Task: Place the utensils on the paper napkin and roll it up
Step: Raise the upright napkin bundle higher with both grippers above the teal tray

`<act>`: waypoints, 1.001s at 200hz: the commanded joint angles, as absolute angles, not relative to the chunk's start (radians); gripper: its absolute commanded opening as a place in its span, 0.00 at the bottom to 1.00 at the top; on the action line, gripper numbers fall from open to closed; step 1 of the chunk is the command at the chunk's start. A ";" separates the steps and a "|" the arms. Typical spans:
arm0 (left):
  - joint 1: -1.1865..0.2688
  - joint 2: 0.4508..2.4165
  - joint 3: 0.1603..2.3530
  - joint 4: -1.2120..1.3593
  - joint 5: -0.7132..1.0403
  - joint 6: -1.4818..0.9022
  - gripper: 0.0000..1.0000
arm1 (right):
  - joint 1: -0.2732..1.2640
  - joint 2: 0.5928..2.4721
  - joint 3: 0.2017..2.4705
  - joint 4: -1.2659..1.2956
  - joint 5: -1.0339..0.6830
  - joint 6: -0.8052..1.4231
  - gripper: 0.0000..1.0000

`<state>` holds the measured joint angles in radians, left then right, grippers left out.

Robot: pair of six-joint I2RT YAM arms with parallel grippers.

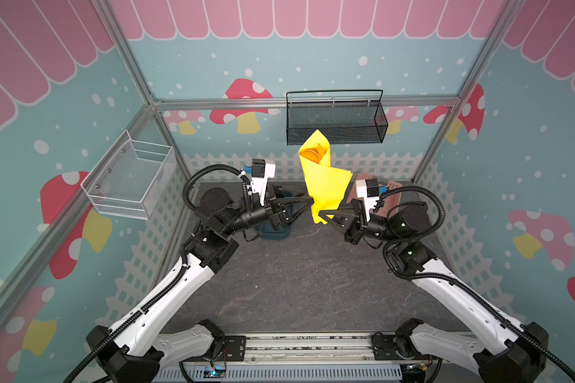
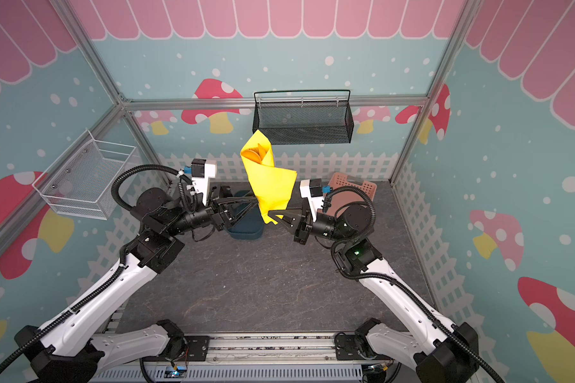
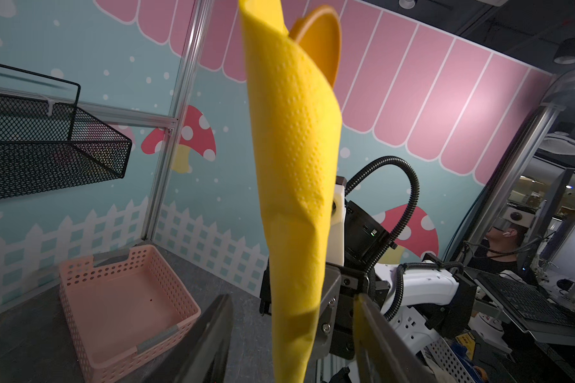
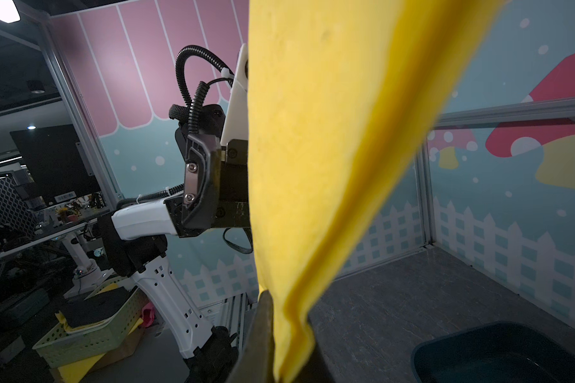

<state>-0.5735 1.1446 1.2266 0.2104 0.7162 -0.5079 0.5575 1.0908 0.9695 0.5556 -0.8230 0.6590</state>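
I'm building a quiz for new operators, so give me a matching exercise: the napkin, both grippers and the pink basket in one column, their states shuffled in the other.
1. paper napkin
2. left gripper
3. right gripper
4. pink basket

A. open, jaws on either side of the napkin
B. empty, on the table
C. rolled up, held off the table
D. shut on the napkin's lower end

Pairs: 1-C, 2-A, 3-D, 4-B
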 commanded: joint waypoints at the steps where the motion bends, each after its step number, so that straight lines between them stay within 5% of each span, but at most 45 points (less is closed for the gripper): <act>1: -0.577 1.153 1.272 0.254 0.746 -0.494 0.60 | 0.564 1.088 0.997 0.607 -0.864 0.646 0.00; 200: -0.594 1.239 1.371 0.274 0.783 -0.525 0.51 | 0.588 1.106 1.012 0.664 -0.936 0.664 0.00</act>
<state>-0.5861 1.2282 1.3430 0.2600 0.7612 -0.5201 0.5755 1.0988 0.9779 0.6323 -0.9142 0.6662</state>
